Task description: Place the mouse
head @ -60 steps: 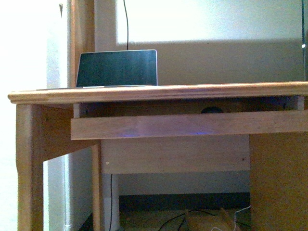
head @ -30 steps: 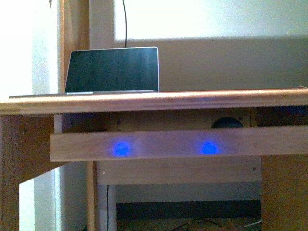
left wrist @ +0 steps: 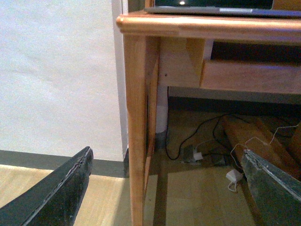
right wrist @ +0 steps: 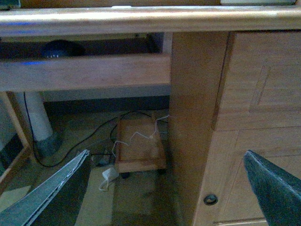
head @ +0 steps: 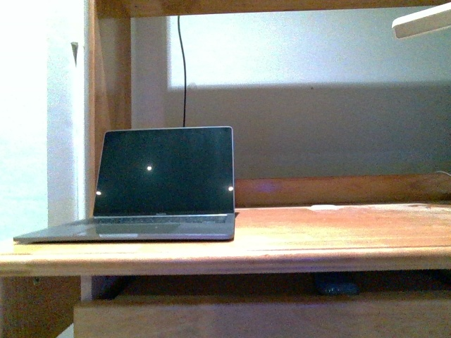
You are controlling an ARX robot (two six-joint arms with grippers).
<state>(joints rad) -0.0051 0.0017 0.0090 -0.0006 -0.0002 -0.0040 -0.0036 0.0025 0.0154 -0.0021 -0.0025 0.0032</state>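
Woodwork filled your views. The light-brown wooden desk (head: 338, 236) was the biggest thing, its rounded front edge running right across the front camera. On the desk top, toward its left end, the open silver-grey laptop with a dark screen (head: 163, 172) stood with its base close to the front edge. Just under the desk top hung the pale wooden pull-out tray (right wrist: 84, 70), with its front rail running along beneath that edge.

You had the left gripper (left wrist: 167, 153) low down beside the desk's left front leg (left wrist: 136, 132). Its two dark fingers (left wrist: 56, 190) were spread wide with nothing between them. You had the right gripper (right wrist: 165, 153) low in front of the desk's right-hand panelled cabinet (right wrist: 254, 94), spread just as wide and holding nothing.

On the floor under the desk lay a low wooden board on casters (right wrist: 138, 146), with loose black and white cables (left wrist: 202, 141) around it. A thin black cable (head: 182, 70) ran up the wall behind the desk.

The small dark grey dome-shaped mouse (right wrist: 62, 48) lay on the tray under the desk top. It sat behind the front rail, so only its top showed, well apart from both grippers.

A small white charger block (right wrist: 109, 175) lay on the floor below the tray. A flat white disc (head: 323, 207) rested on the desk top to the right of the laptop, too small for you to read any detail.
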